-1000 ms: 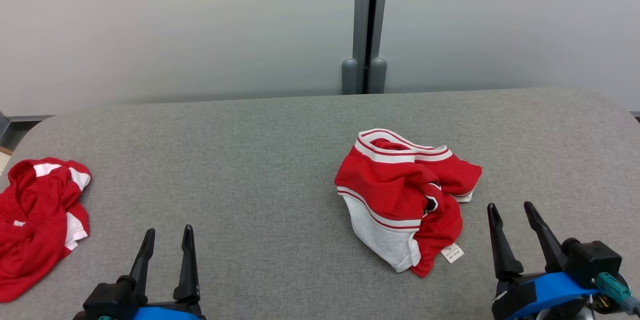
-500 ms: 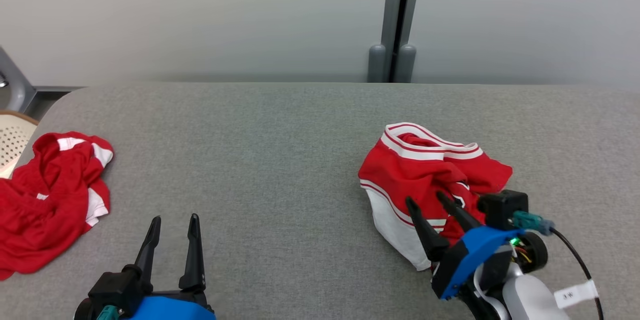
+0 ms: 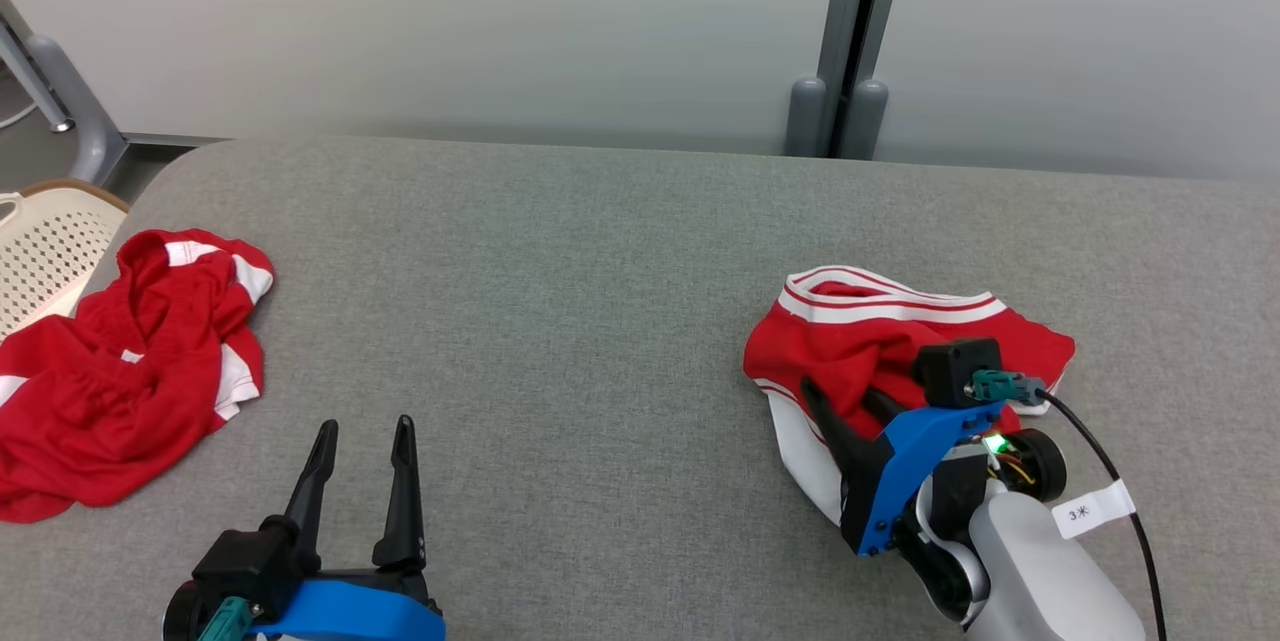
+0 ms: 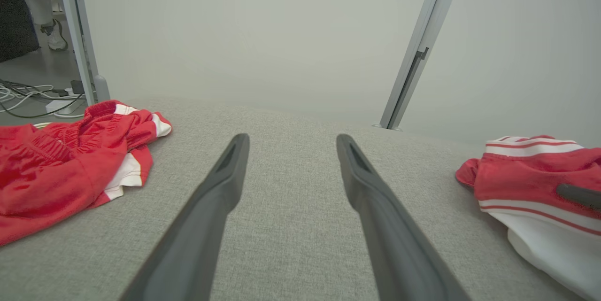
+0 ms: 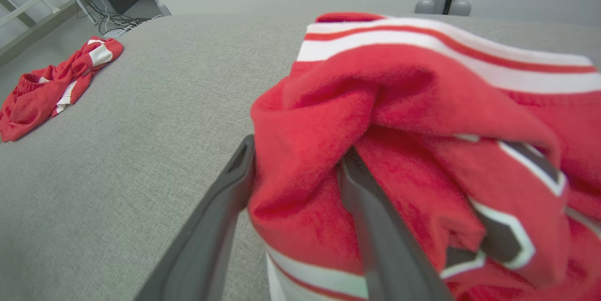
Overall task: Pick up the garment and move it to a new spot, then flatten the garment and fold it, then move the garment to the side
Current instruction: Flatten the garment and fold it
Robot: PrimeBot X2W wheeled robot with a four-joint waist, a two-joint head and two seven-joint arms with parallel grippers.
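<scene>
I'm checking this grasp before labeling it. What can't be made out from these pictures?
- Grip: in the right wrist view a fold of the garment lies between the right end effector's fingers; whether it's clamped is unclear.
- Garment's near edge: head view, hidden behind that arm.
- Second red garment: head view, cut by the left edge.

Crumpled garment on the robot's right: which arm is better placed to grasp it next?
Right. The right gripper straddles a fold of the garment; the left gripper hovers over bare table, well apart.
</scene>
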